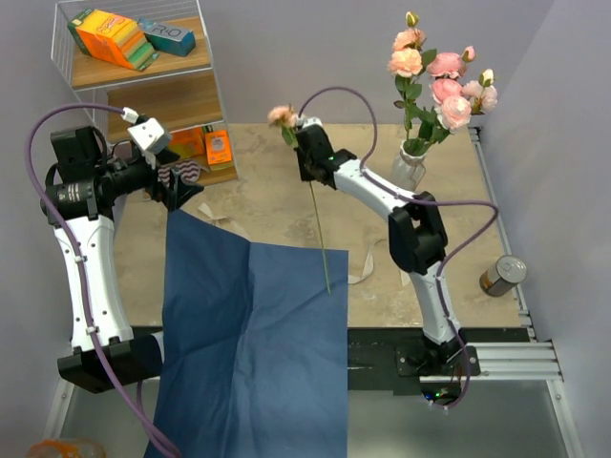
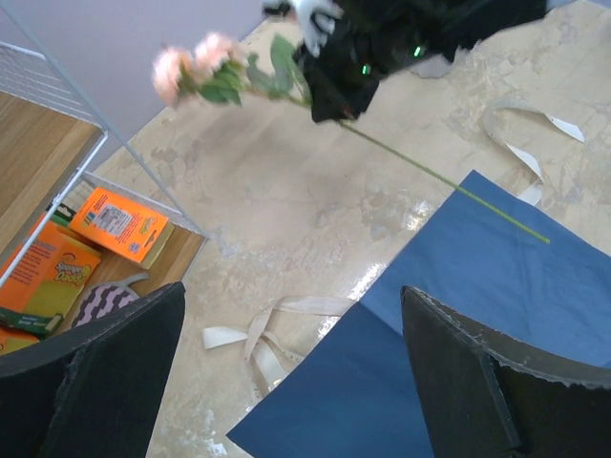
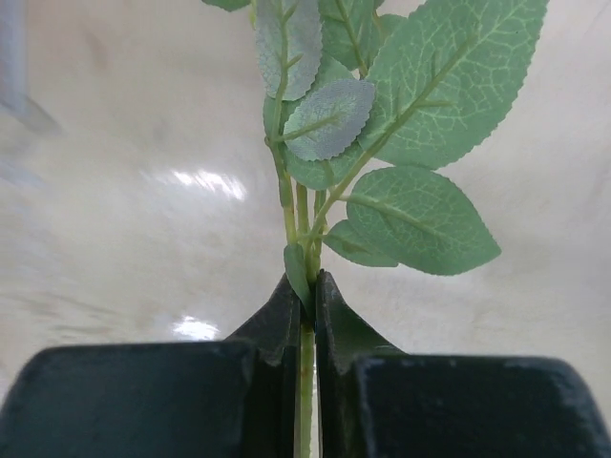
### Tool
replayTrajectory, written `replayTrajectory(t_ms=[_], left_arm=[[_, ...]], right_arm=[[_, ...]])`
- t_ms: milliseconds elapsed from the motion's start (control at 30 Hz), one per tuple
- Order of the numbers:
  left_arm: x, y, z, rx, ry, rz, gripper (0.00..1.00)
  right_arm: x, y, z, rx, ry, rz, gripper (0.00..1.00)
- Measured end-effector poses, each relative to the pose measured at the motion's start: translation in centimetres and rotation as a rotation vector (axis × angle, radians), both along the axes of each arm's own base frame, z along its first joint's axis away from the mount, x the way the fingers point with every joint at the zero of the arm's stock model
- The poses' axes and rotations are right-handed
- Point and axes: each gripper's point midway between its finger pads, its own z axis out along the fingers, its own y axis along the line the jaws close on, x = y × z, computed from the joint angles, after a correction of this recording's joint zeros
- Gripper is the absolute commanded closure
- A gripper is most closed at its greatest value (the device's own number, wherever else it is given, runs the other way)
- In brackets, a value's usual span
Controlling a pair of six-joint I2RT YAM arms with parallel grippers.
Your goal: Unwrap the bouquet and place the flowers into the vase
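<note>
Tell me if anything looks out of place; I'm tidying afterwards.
The metal can stands upright at the right of the table. The blue paper overhangs its near edge; the cream ribbon lies loose beside it.

The left arm [image 1: 88, 277] rises from its base and bends at the top toward the right, with the wrist nearly level. The left gripper [image 1: 179, 189] has its jaws wide apart and holds nothing. The right arm [image 1: 420, 248] reaches forward and to the left, its forearm stretched out. The right gripper [image 1: 298, 134] has its fingers [image 3: 134, 401] pressed together on a thin rose stem [image 3: 305, 382].
</note>
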Motion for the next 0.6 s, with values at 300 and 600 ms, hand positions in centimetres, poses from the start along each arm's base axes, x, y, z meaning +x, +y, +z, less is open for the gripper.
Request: replayTrajectory(t_ms=[300,600], left_arm=[[0.0,-0.2,1.1,-0.016,-0.031,0.007,0.01],[-0.1,-0.4,1.2,-0.027,-0.033,-0.009,0.01]], right_arm=[[-3.4,-4.3,34.2,0.309,-0.727,-0.001,1.0],[-15.2,-16.6,53.9,0.333,-1.38,-0.186,1.0]])
